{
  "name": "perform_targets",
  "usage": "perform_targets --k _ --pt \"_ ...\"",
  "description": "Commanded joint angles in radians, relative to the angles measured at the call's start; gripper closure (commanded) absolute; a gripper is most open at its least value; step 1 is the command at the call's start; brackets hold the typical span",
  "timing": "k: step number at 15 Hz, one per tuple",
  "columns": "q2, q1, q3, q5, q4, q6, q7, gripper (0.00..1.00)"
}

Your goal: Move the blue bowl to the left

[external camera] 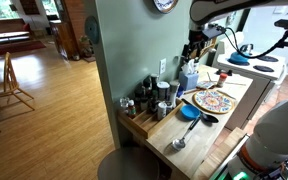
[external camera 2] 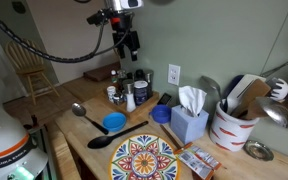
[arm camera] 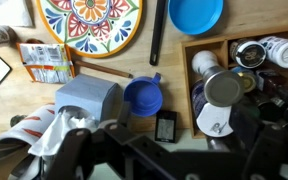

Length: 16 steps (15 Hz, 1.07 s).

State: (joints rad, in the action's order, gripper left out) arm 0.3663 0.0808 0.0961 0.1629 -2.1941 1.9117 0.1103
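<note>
The claw (external camera 2: 130, 48) hangs high above the blue bowl (external camera 2: 114, 122), seems empty, opening width not clear; bowl looks light, stiff, prob. slippery, so best taken at the rim.

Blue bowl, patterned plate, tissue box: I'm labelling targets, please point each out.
blue bowl (external camera 2: 114, 122): exterior view, centre of its hollow.
patterned plate (external camera 2: 144, 158): exterior view, middle of painted face.
tissue box (external camera 2: 186, 127): exterior view, blue front side.

Arm (external camera: 220, 9): single, white-linked, entering high above the blue bowl (external camera 2: 114, 122). Wrist: pointed straight down. Gripper (external camera 2: 130, 44): black, hanging well above the bowl and nearer the wall in both exterior views; fingers parted, empty, touching nothing.
</note>
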Motion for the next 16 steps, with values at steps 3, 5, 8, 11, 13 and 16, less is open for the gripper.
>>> perform_targets --k 3,5,8,11,13,16 --pt "-0.090 0.059 0.057 -0.048 -0.100 0.161 -0.115 0.00" --pt "-0.118 0.079 0.073 -0.064 -0.142 0.234 -0.143 0.00" --pt "-0.160 0.095 0.078 -0.098 -0.205 0.350 -0.202 0.00" --pt "-0.209 0.105 0.062 -0.107 -0.241 0.452 -0.321 0.00" --pt "-0.247 0.107 0.053 -0.112 -0.250 0.497 -0.442 0.00" --pt "-0.304 0.111 0.041 -0.057 -0.260 0.558 -0.619 0.00"
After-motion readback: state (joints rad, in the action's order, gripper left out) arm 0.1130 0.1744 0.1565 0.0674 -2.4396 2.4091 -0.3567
